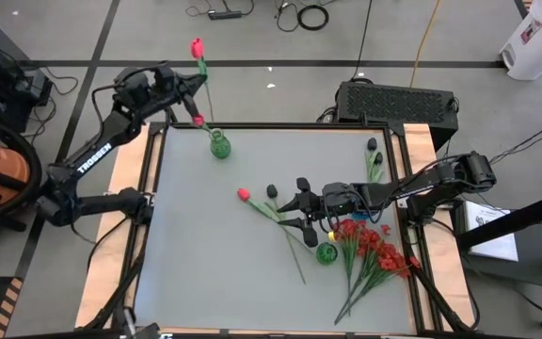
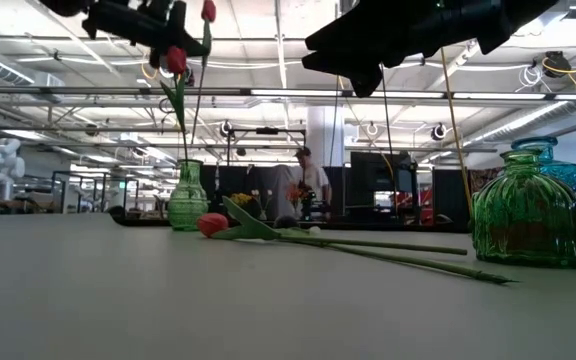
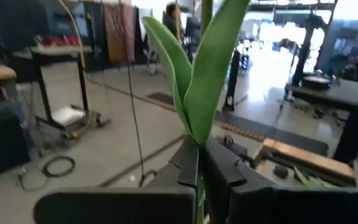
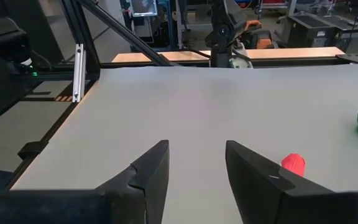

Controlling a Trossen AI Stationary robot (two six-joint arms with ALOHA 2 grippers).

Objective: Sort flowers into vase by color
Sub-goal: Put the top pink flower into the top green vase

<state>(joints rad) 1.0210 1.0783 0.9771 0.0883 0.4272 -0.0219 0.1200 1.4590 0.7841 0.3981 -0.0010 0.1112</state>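
1. Our left gripper [image 1: 194,87] is raised over the far left corner of the table [image 1: 205,264], its fingers [image 3: 219,171] clenched on the green stem of a red tulip [image 1: 197,47].
2. In the left wrist view, two long green leaves [image 3: 194,74] of that tulip rise straight up from between our closed fingers.
3. Just below the held flower stands a small green glass vase [image 1: 219,145] near the table's far edge, with another red tulip [image 2: 176,60] already standing in it.
4. Our right gripper [image 1: 301,203] hovers well above the middle of the table, fingers [image 4: 151,171] released and spread apart, grasping nothing.
5. A red tulip bud [image 1: 244,195] lies flat on the table just ahead of that open gripper, its long stem [image 2: 388,245] running back under the arm.
6. A black tulip bud [image 1: 272,190] lies beside it.
7. A second green vase [image 1: 326,252] sits near our right arm, and we see a blue one [image 2: 553,160] behind it in the low view.
8. A bushy bunch of small red blossoms [image 1: 376,247] lies on the table's right side.
9. More black tulips [image 1: 373,149] lie near the far right corner.
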